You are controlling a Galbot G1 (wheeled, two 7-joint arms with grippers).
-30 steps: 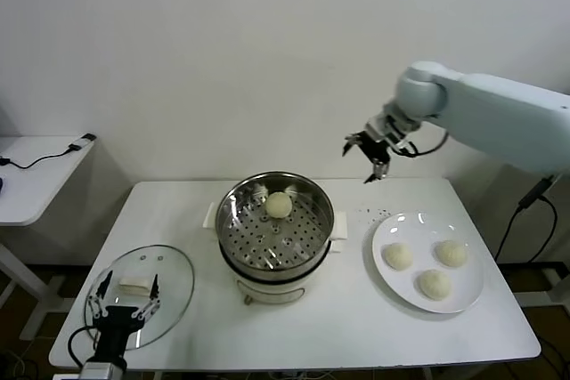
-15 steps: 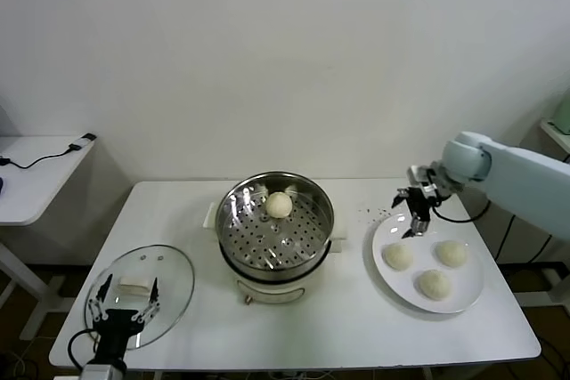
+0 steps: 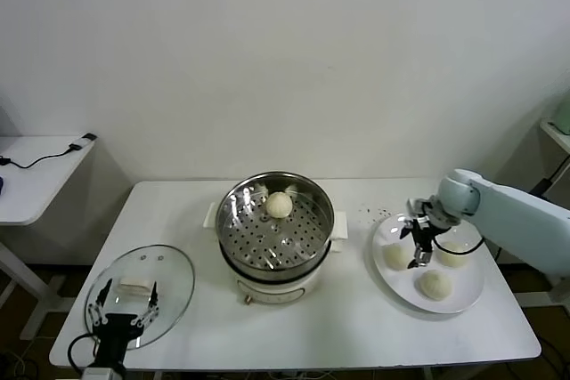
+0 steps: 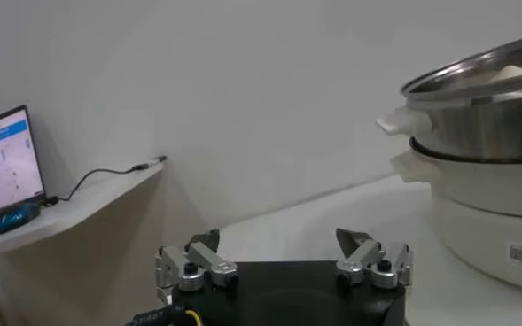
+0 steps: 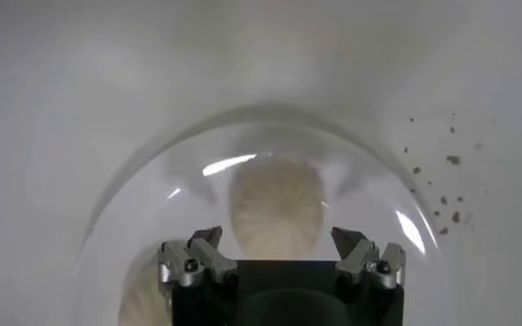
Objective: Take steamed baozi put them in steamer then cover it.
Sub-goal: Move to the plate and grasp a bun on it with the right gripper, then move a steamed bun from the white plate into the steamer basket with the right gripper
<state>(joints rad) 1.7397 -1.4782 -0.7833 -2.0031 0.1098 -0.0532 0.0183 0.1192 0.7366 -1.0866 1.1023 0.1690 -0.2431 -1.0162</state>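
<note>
the right arm reaches in from 3 o'clock, elbow low, its right gripper (image 3: 417,245) pointing down with jaws wide and empty, just above the bun (image 3: 396,256) at 9 o'clock on the white plate (image 3: 472,295). a second ago it hung high near the wall; it has since dropped to the plate. one baozi (image 3: 279,205) sits in the steamer (image 3: 275,224) at table centre. the cover (image 3: 142,289) lies at 8 o'clock, the left gripper (image 3: 122,310) wide open over it, arm cut off by the frame.
</note>
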